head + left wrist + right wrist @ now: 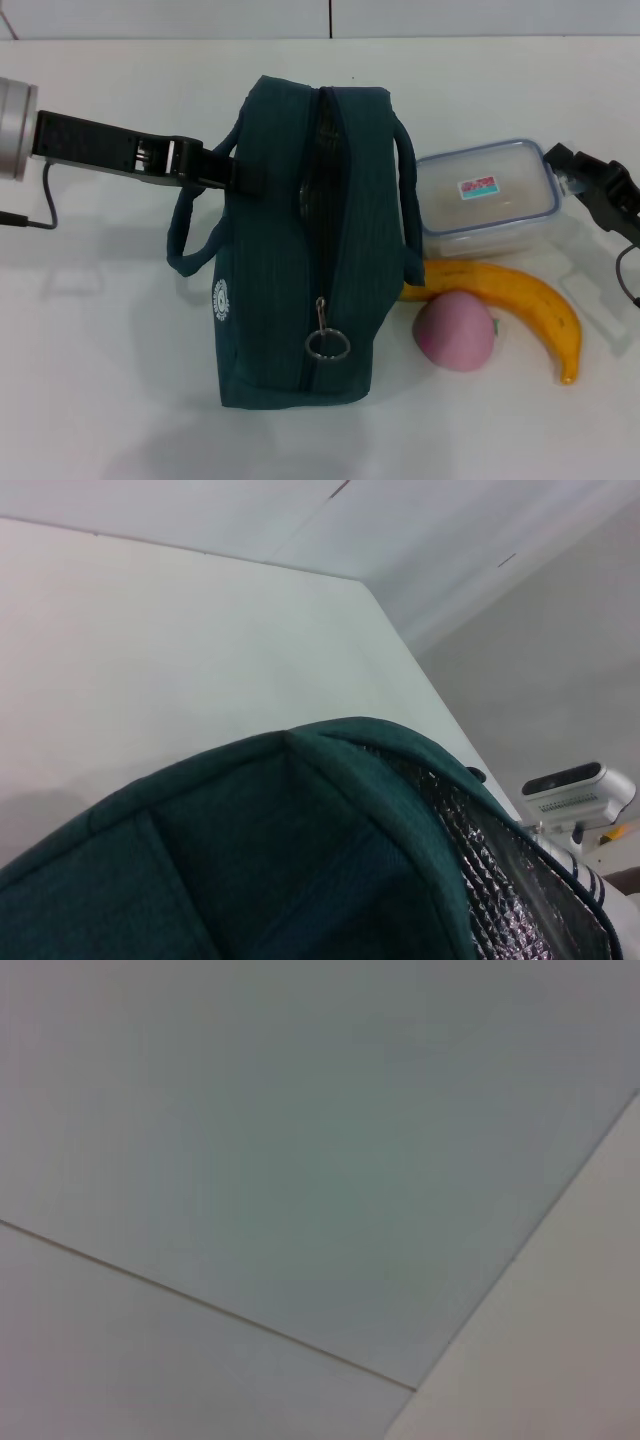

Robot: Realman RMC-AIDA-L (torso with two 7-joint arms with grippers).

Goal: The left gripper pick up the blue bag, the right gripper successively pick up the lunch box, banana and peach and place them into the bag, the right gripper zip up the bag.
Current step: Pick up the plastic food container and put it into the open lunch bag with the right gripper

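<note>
White surface: dark teal fabric bag at centre, zip partly open; left hand clenched on its side at 10 o'clock. Clear plastic lunch box, yellow banana, pink peach at 3 o'clock; right hand, closing, beside the box.

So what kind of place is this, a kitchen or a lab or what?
Most likely a robot test bench rather than a kitchen: a bare white table against plain pale wall panels, holding only a staged set, the blue bag, lunch box, banana and peach.

We see the bag left of the box; the banana and peach lie before the box (peach touching banana).
</note>
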